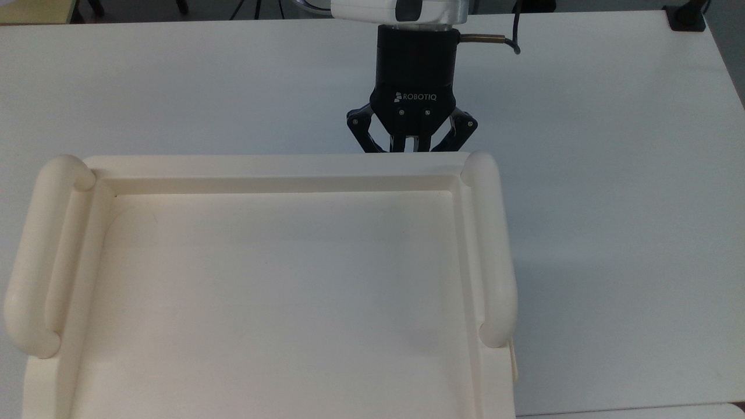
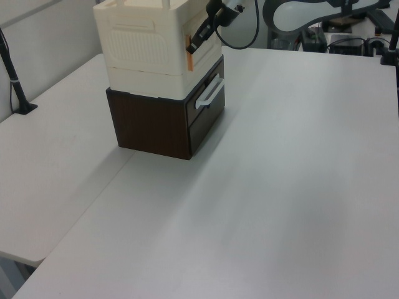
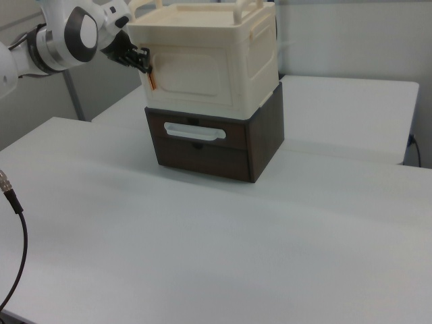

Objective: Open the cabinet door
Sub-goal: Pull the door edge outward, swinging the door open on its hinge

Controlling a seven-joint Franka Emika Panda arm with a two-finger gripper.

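In the right view, the black two-finger hand [image 3: 144, 62], fingers drawn nearly together though what they grasp cannot be told, meets the left edge of the flat cream plastic cabinet door [image 3: 192, 74], which fronts the cream cabinet atop a dark brown drawer box [image 3: 216, 145] on the white surface [image 3: 202, 243].

Top view: gripper [image 1: 412, 148] fingertips hidden behind cabinet top [image 1: 279, 166] rear rim; contact with anything below not determinable. Cabinet top cut off by bottom edge. Cabinet door [image 3: 192, 79] face out of sight from above.

Left view: door seen edge-on; orange handle visible beside the fingers. Arm [image 2: 240, 12] cut off by upper edge.

Right view: fingertips at door's left edge too small to judge spacing. Arm [image 3: 64, 30] cut off by left edge.
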